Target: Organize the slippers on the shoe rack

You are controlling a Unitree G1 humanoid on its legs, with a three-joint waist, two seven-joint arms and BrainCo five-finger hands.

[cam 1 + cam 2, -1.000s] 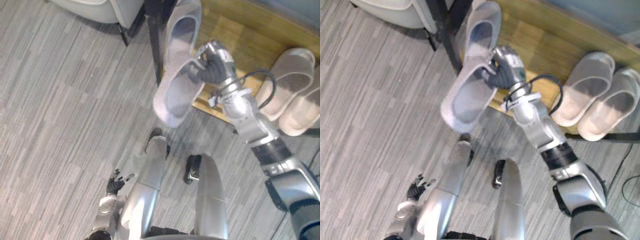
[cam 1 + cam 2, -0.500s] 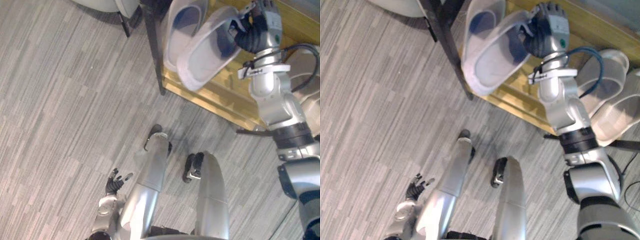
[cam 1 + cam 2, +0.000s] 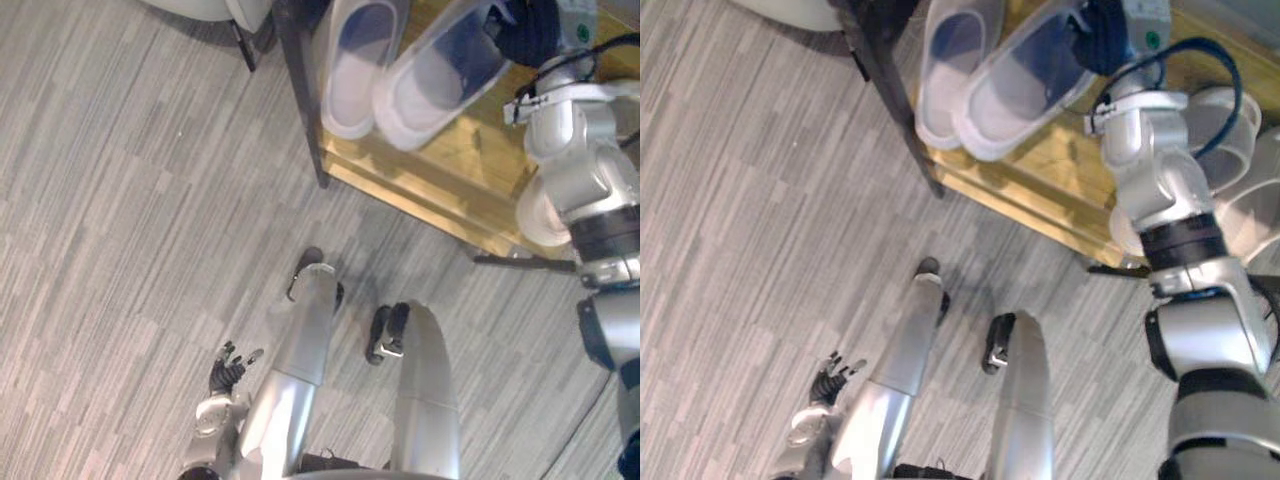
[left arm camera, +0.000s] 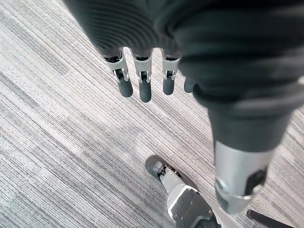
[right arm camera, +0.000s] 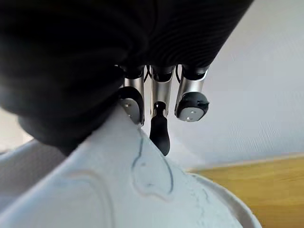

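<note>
My right hand (image 3: 528,28) is shut on the strap end of a pale grey slipper (image 3: 432,82), holding it over the wooden shelf of the shoe rack (image 3: 455,180). In the right wrist view the fingers (image 5: 159,118) curl over the slipper's white upper (image 5: 142,190). A matching grey slipper (image 3: 355,70) lies on the shelf right beside the held one. Farther right on the rack sit two beige slippers (image 3: 1225,125), partly hidden by my right arm. My left hand (image 3: 228,372) hangs low over the carpet with its fingers (image 4: 142,85) relaxed and holding nothing.
The rack's black post (image 3: 300,90) stands at the shelf's left corner. A pale upholstered seat (image 3: 200,12) is behind it at the upper left. Grey striped carpet (image 3: 120,220) covers the floor to the left.
My right hand has carried the grey slipper from the shelf's front edge and over onto the shelf, beside its mate. The left hand has stayed still.
</note>
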